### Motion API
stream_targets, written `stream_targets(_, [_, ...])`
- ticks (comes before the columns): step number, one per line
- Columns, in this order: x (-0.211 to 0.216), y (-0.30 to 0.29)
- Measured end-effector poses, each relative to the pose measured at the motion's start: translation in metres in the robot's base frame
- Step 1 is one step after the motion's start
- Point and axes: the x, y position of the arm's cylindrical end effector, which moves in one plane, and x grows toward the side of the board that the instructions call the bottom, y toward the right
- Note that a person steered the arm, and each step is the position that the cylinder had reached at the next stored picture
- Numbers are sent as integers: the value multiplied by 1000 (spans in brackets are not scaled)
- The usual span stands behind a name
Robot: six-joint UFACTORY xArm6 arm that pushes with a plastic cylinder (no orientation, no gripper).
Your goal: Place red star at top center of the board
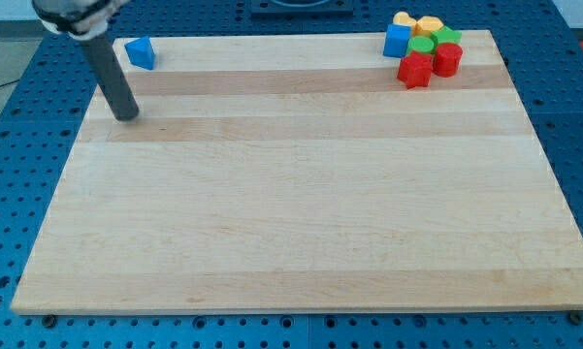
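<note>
The red star [414, 70] lies near the board's top right corner, at the lower left of a tight cluster of blocks. My tip [127, 115] rests on the wooden board [301, 194] at the view's upper left, far from the red star. A blue triangular block [141, 52] sits just above and right of my tip, apart from it.
The cluster at the top right holds a blue cube [398, 41], a red cylinder [448, 59], a green cylinder [423, 46], a green block [448, 36], and two yellow blocks [416, 21] at its top. The board lies on a blue perforated table [10, 194].
</note>
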Motion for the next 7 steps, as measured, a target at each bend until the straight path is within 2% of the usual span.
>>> stream_targets(1, [61, 49])
stream_targets(2, [90, 148])
stream_targets(3, [96, 261])
stream_targets(4, [68, 381])
stream_targets(5, [6, 458])
stream_targets(6, [-48, 470])
stream_targets(7, [-67, 457])
